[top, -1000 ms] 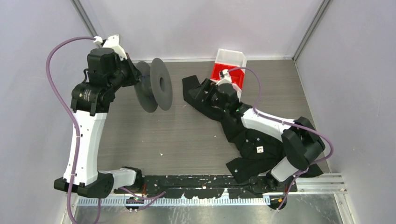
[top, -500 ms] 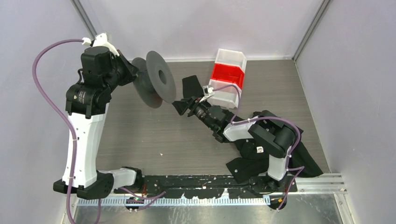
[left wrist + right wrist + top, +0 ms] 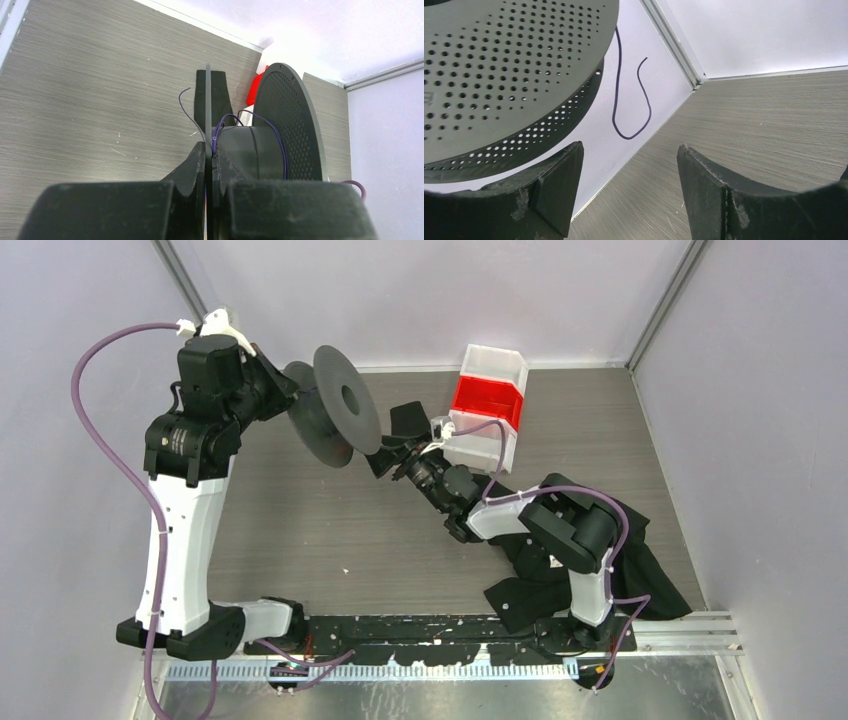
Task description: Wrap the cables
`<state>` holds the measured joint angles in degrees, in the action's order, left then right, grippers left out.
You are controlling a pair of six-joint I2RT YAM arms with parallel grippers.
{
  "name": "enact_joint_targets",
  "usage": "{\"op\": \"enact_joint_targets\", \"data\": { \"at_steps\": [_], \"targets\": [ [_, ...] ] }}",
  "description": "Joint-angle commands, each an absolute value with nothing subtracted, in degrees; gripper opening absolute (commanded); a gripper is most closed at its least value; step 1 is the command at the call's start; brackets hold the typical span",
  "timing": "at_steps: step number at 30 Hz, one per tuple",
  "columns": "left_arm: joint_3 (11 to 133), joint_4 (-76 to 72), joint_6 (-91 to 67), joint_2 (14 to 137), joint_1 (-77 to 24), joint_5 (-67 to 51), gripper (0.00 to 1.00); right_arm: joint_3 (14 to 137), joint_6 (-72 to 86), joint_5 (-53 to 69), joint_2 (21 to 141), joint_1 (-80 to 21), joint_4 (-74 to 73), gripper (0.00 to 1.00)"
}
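My left gripper is shut on the near flange of the dark grey reel and holds it on edge above the table at the back left. In the left wrist view the fingers pinch the thin flange. The thin dark cable loops loosely over the hub and sticks out as a free end. My right gripper is open and empty just right of the reel. In the right wrist view its jaws stand wide apart under the perforated flange, and the cable's loose end hangs ahead of them.
A red and white bin stands at the back, right of the reel. A black garment lies under and beside the right arm at the front right. Grey walls close in the left, back and right sides.
The right arm has swung left, and its open gripper now sits next to the reel. The left arm has lifted and turned the reel slightly.
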<state>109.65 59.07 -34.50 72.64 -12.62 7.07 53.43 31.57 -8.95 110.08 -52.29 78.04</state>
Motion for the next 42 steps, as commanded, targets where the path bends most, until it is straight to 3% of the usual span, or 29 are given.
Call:
{"op": "enact_joint_targets", "data": {
  "at_steps": [1, 12, 14, 18, 20, 29, 42],
  "targets": [
    [112.59, 55.29, -36.38, 71.54, -12.57, 7.34, 0.01, 56.97, 30.11, -11.10, 111.23, -52.53, 82.29, 0.73],
    [112.02, 55.25, -36.88, 71.18, -12.57, 6.87, 0.01, 61.87, 31.15, -12.01, 114.74, -52.66, 82.31, 0.62],
    [112.01, 55.28, -36.84, 71.04, -12.57, 6.90, 0.00, 62.25, 31.39, -12.45, 115.29, -52.73, 82.27, 0.49],
    [111.71, 55.22, -37.02, 70.85, -12.57, 7.56, 0.01, 61.97, 31.89, -12.52, 115.43, -52.68, 82.27, 0.10],
    [110.91, 54.45, -37.37, 70.55, -12.57, 8.17, 0.01, 60.71, 31.95, -11.73, 114.78, -52.67, 82.27, 0.01],
    [103.34, 46.75, -40.03, 70.38, -12.60, 12.78, 0.01, 47.25, 36.23, -8.73, 106.62, -53.56, 80.66, 0.00],
    [94.31, 40.93, -41.87, 71.09, -12.57, 18.00, 0.01, 38.81, 40.79, -4.11, 88.16, -55.02, 52.07, 0.01]
  ]
}}
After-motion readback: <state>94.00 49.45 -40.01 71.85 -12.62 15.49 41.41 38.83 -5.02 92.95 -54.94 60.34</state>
